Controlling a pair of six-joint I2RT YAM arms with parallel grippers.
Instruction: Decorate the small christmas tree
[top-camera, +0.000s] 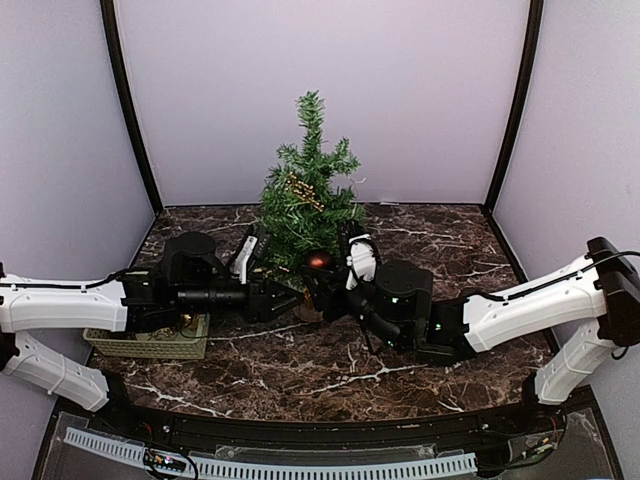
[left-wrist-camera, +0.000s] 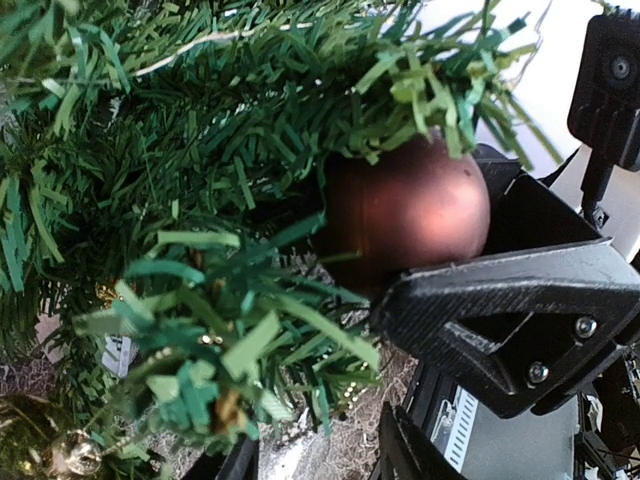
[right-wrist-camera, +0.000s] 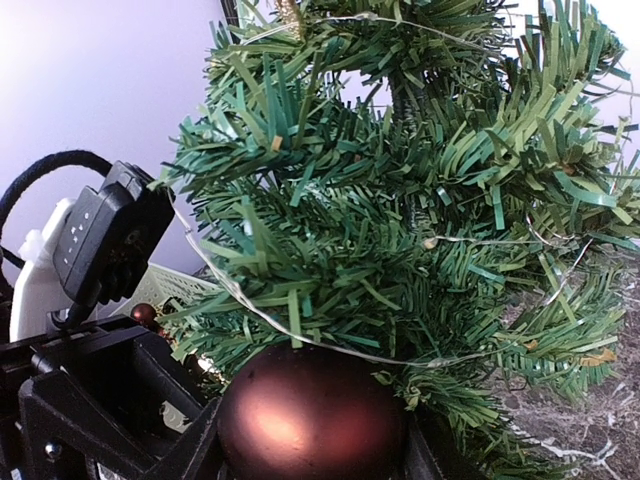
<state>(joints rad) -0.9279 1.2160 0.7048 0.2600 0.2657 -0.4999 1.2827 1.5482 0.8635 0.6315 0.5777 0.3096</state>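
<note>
The small christmas tree (top-camera: 305, 190) stands at the middle back of the table, with a gold sprig (top-camera: 300, 190) in its branches and a thin wire string (right-wrist-camera: 250, 300) across them. My right gripper (top-camera: 325, 272) is shut on a dark red bauble (top-camera: 319, 260) and presses it against the lower branches; the bauble fills the bottom of the right wrist view (right-wrist-camera: 310, 415) between my fingers. The left wrist view shows it too (left-wrist-camera: 405, 215), in the right gripper's black fingers (left-wrist-camera: 500, 320). My left gripper (left-wrist-camera: 320, 462) is open, low beside the tree's bottom branches (left-wrist-camera: 230, 340), holding nothing.
A pale lattice basket (top-camera: 150, 342) sits at the left under the left arm, with another small red bauble (right-wrist-camera: 145, 315) in it. Both arms meet in front of the tree. Grey walls close the back and sides.
</note>
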